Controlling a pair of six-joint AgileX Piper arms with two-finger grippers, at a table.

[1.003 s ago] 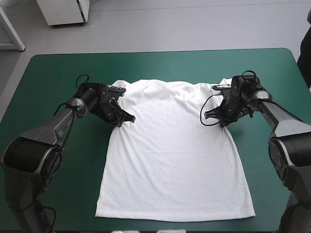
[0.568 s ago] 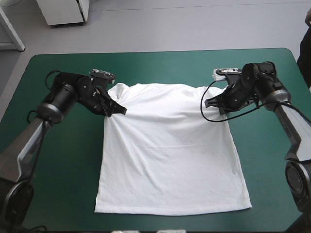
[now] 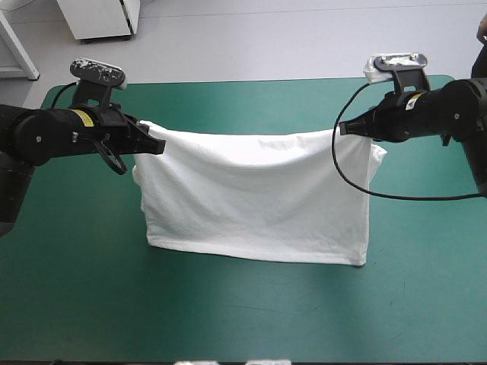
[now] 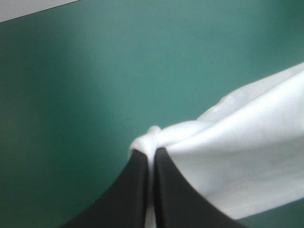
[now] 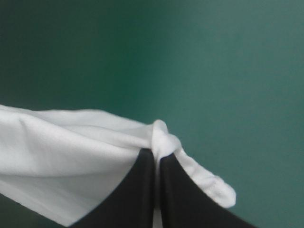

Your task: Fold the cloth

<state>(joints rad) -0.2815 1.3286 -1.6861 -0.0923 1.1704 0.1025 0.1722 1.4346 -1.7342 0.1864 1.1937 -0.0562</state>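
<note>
— Our left fingers (image 4: 128, 194) are pressed together, pinching a bunched white corner of the T-shirt (image 3: 259, 190).
— And our right fingers (image 5: 183, 199) nip the opposite corner just the same!
— Between them we see the T-shirt hanging like a curtain above the middle of the teal-green surface (image 3: 243, 304), with its lower edge resting on it.

The T-shirt (image 3: 259, 198) is matt, fine-textured cloth, the teal-green cover (image 3: 251, 304) smooth.

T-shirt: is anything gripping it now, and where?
Both grippers hold the T-shirt: the left gripper pinches its top left corner, the right gripper its top right corner; it hangs between them.
</note>
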